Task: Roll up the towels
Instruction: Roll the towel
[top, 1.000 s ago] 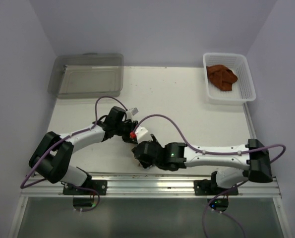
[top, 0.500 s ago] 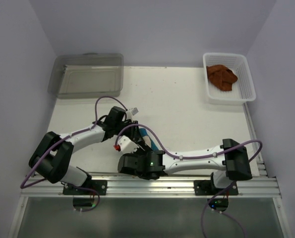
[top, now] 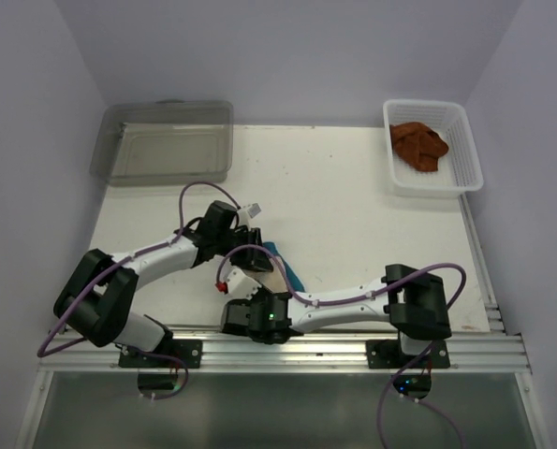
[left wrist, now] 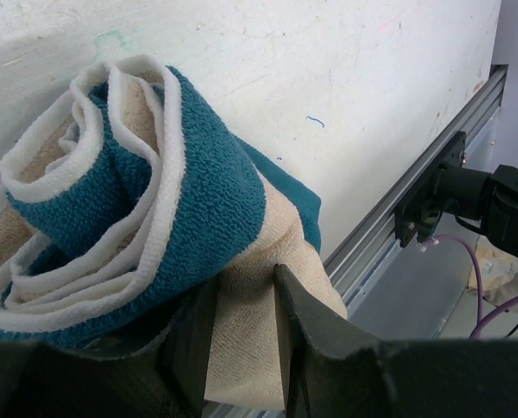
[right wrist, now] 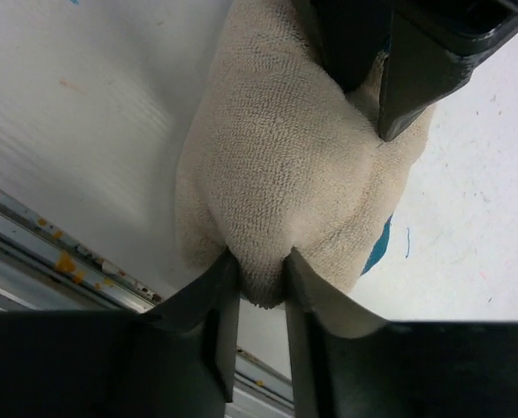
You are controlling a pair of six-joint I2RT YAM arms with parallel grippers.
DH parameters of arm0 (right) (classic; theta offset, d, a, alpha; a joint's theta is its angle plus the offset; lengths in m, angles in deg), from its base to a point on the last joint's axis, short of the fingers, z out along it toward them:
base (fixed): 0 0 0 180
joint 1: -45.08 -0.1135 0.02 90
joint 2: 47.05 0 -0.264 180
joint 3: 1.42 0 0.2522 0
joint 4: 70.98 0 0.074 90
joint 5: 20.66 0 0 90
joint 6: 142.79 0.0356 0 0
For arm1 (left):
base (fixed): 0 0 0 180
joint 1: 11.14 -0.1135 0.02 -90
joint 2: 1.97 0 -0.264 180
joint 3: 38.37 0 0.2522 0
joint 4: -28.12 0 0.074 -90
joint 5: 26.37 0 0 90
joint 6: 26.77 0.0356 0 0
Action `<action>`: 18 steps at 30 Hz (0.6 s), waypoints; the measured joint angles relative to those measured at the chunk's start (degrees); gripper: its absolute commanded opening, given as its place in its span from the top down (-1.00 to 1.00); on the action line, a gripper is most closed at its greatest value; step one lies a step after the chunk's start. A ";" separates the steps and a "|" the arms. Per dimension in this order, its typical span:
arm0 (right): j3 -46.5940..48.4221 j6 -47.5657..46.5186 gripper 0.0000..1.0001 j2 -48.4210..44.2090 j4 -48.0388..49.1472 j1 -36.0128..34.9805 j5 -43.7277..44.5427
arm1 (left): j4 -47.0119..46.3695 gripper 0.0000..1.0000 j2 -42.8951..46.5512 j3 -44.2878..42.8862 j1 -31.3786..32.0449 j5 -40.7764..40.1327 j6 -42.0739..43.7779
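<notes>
The cream towel with blue edges (top: 283, 268) lies loosely rolled near the table's front edge, between both grippers. In the left wrist view its blue and cream layers (left wrist: 145, 192) spiral together. My left gripper (left wrist: 241, 289) is shut on a cream fold at the roll's end. My right gripper (right wrist: 259, 261) pinches a bulge of the same towel (right wrist: 285, 165) from the near side, with the left gripper's fingers (right wrist: 407, 78) clamped on the far end. From above, the left gripper (top: 248, 249) and right gripper (top: 243, 282) sit close together. The rust-brown towel (top: 418, 145) lies crumpled in the white basket.
The white mesh basket (top: 468, 140) stands at the back right corner. A clear plastic bin (top: 166, 140) stands at the back left. The aluminium rail (top: 353, 341) runs along the near edge, just below the towel. The right arm's cable (top: 259, 253) loops over the grippers.
My right arm has lowered and turned its gripper and its jaws have closed on the cream towel's near end. The left gripper has kept its place and grip.
</notes>
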 measured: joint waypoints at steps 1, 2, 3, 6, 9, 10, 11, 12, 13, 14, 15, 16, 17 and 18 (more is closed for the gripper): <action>-0.63 0.42 0.70 -0.13 0.61 0.17 0.02 | 0.13 0.24 0.15 0.00 0.00 0.00 0.00; -1.40 0.44 0.80 -0.39 1.40 0.46 -0.04 | 0.31 0.19 0.37 -0.02 0.00 -0.07 0.00; -2.71 0.76 0.97 -1.07 2.73 0.79 -0.39 | 0.57 0.17 0.66 -0.02 0.02 -0.17 0.00; -8.63 0.15 1.00 -5.79 7.69 3.04 -3.41 | 2.14 0.10 1.77 -0.57 0.04 -0.63 0.04; -16.06 -1.73 1.00 -13.62 14.36 7.43 -10.38 | 5.27 0.07 4.07 -1.77 -0.09 -1.66 0.20; -18.25 -2.51 1.00 -16.28 16.26 9.20 -12.66 | 6.49 0.07 5.20 -2.29 -0.31 -1.95 0.28; -19.78 -3.10 1.00 -18.23 17.46 10.51 -14.53 | 7.52 0.06 6.10 -2.80 -0.61 -2.16 0.48; -21.20 -3.69 1.00 -20.28 18.75 12.07 -16.81 | 8.63 0.05 7.32 -3.34 -1.27 -2.32 0.70; -22.27 -4.24 1.00 -21.92 19.87 13.46 -18.80 | 9.92 0.05 8.61 -3.98 -2.10 -2.58 0.96; -23.17 -4.72 1.00 -23.17 21.16 14.75 -20.90 | 11.06 0.05 9.86 -4.66 -3.06 -2.78 1.16; -23.85 -5.16 1.00 -24.06 22.23 15.69 -22.80 | 11.87 0.05 10.99 -5.31 -4.02 -2.99 1.29; -24.46 -5.49 1.00 -24.79 23.10 16.72 -25.22 | 12.83 0.05 11.98 -6.08 -4.83 -3.17 1.49; -24.90 -5.77 1.00 -25.24 23.96 17.59 -27.36 | 13.60 0.05 12.76 -6.82 -5.53 -3.48 1.70; -25.18 -6.01 1.00 -25.40 24.68 18.49 -29.77 | 14.16 0.05 13.31 -7.52 -5.95 -3.65 1.97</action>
